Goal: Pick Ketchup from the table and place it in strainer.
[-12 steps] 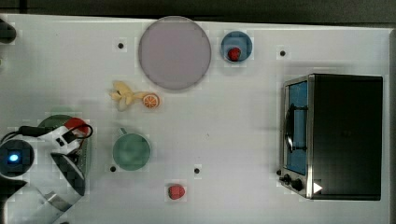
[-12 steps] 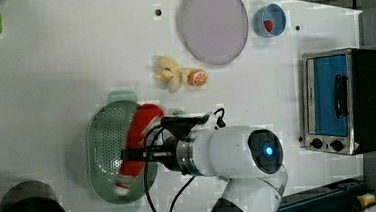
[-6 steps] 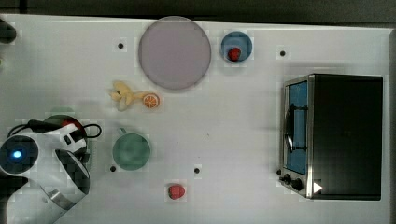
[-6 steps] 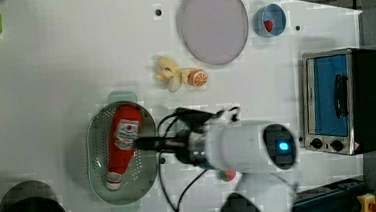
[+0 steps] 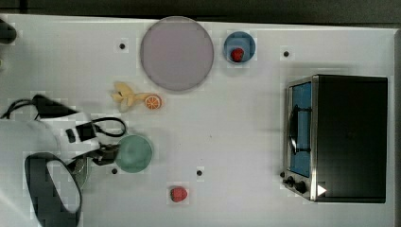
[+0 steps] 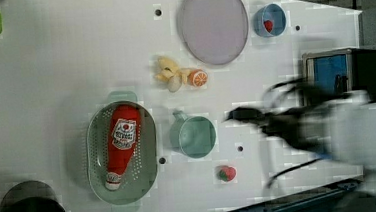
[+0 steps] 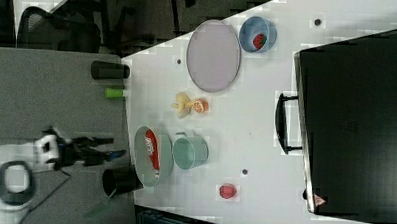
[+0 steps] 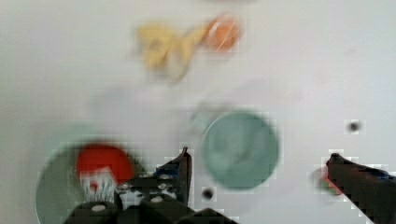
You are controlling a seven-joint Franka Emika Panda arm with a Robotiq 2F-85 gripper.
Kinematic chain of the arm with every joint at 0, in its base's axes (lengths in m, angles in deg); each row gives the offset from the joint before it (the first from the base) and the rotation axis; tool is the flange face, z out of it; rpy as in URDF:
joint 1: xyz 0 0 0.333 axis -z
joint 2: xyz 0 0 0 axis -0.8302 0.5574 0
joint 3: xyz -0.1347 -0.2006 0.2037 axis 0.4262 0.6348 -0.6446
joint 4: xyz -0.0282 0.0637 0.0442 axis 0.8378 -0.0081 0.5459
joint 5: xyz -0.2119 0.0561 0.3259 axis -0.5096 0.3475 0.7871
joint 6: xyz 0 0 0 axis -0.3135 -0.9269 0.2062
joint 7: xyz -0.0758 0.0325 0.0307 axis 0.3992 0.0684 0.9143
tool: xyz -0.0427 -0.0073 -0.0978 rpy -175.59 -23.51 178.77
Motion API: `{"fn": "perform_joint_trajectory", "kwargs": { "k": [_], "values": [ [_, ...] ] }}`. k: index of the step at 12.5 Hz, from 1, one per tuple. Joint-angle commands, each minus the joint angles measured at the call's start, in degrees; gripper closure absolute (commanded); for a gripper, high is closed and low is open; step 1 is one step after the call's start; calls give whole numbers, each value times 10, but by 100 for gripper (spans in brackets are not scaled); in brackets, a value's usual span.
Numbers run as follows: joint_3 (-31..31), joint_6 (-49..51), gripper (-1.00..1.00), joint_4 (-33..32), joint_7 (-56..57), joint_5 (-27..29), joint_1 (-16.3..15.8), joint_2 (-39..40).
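The Ketchup point(image 6: 121, 142) lies lengthwise inside the strainer point(image 6: 148, 159), cap toward one end, well apart from the pincer point(image 8: 259, 163), whose fingers stand wide apart and empty. It looks like a soft, light toy bottle, probably plush — likely to give under pressure, hardly slippery or fragile. The best hold would be across the labelled middle, where the body is fullest. A second ago the pincer hung right over the strainer with the bottle at its fingers; now the bottle rests free and the arm has drawn away — blurred, past the green cup point(image 6: 194, 137) in the left view.
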State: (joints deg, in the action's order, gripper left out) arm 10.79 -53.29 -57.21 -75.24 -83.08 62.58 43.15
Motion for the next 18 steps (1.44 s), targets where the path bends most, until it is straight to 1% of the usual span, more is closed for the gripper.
{"fn": "perform_joint_trajectory", "kwargs": {
  "k": [1,3,5,8,10,14,17,18],
  "values": [
    [83,68,-100,52,29,9,55,-27],
    [150,86,-100,72,29,9,58,-48],
    [209,90,-100,74,29,9,59,-59],
    [276,103,-100,75,33,11,59,-63],
    [287,113,-100,75,51,11,59,-59],
    [267,115,-100,76,43,15,57,-56],
    [259,154,-100,76,43,26,55,-56],
    [259,150,-100,76,43,26,54,-56]
  ]
}}
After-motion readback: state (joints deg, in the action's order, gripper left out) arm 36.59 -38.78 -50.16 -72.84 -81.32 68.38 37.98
